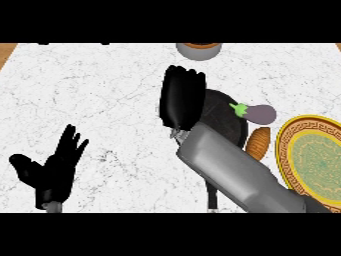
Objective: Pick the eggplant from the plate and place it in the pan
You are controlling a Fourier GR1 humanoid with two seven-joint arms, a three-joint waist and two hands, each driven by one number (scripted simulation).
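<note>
Counted on the white marbled desk (pixel 92 90): one eggplant (pixel 257 113), one black pan (pixel 228 125), one gold-rimmed plate (pixel 322 159), one orange ridged item (pixel 259 141), one bowl (pixel 199 50) at far edge. Eggplant lies at the pan's right rim, left of the plate's far edge. Right hand (pixel 182 97) above the pan's left part, fingers straight, pointing far, holding nothing. Left hand (pixel 55 167) near left, open, fingers up, resting.

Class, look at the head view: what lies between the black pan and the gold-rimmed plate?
In the head view, an orange ridged food item lies between the pan and the plate, just below the eggplant.
</note>
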